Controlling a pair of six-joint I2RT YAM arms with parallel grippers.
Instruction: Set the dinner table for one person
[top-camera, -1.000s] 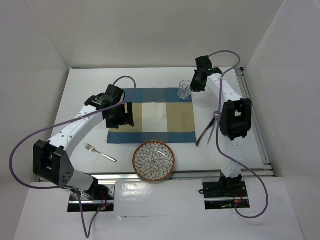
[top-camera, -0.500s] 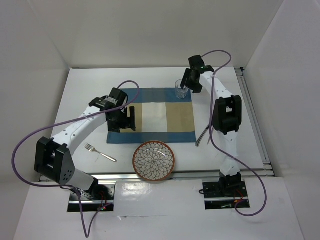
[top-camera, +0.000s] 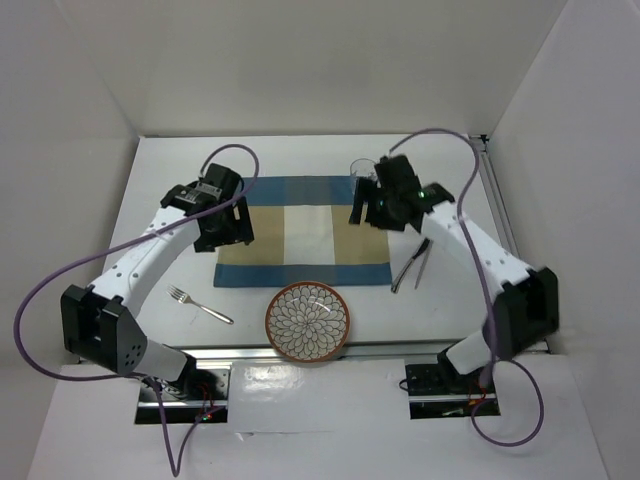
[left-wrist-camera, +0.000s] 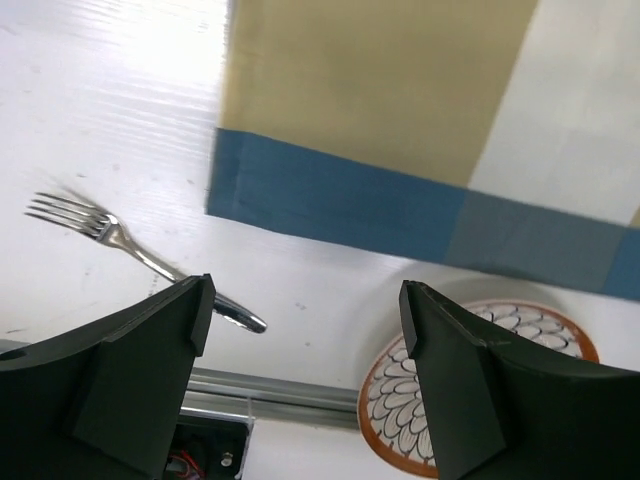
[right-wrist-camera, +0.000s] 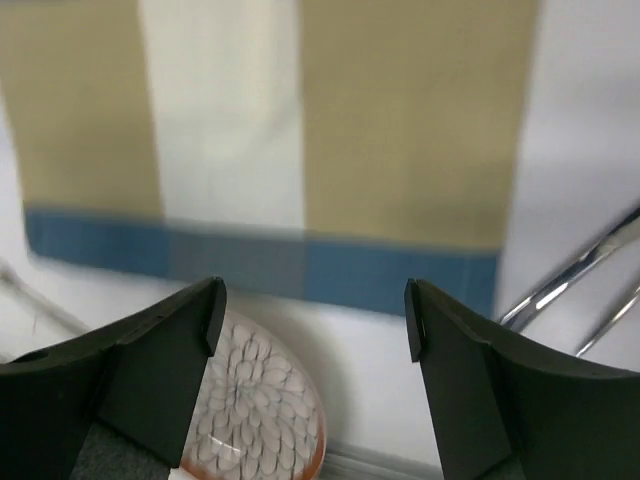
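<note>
1. Tabletop (top-camera: 170, 180): large white rectangle filling the scene, with metal rails on its right and near edges. It carries everything below.
2. Placemat (top-camera: 305, 232): blue-bordered cloth with tan and white panels, lying flat at the centre.
3. Glass (top-camera: 358, 167): clear, upright at the placemat's far right corner, partly hidden by the right arm (top-camera: 480, 250).
4. Plate (top-camera: 307, 321): patterned with a brown rim, just near of the placemat by the near rail.
5. Fork (top-camera: 200, 305): lies left of the plate, off the placemat.
6. Two metal utensils (top-camera: 415, 262): lie just right of the placemat.
7. Left jaws: spread wide and empty, above the placemat's left part.
8. Right jaws: spread wide and empty, above the placemat's far right part, close to the glass.
</note>
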